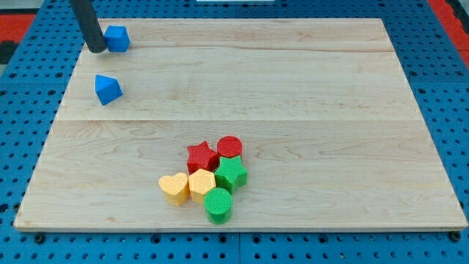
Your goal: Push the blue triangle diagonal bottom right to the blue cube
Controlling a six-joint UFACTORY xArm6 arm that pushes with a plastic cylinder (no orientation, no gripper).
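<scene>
The blue cube [117, 38] sits near the wooden board's top left corner. The blue triangle [108, 89] lies a little below it and slightly to its left, apart from it. My tip [96, 50] rests on the board just left of the blue cube, touching or nearly touching its left side. The tip is above the blue triangle, with a clear gap between them. The dark rod rises from the tip out of the view's top.
A tight cluster lies at the lower middle: a red star [201, 156], a red cylinder [229, 147], a green star [231, 174], a yellow heart [174, 188], a yellow hexagon [201, 183] and a green cylinder [218, 205]. The board's left edge [64, 99] is close to the blue blocks.
</scene>
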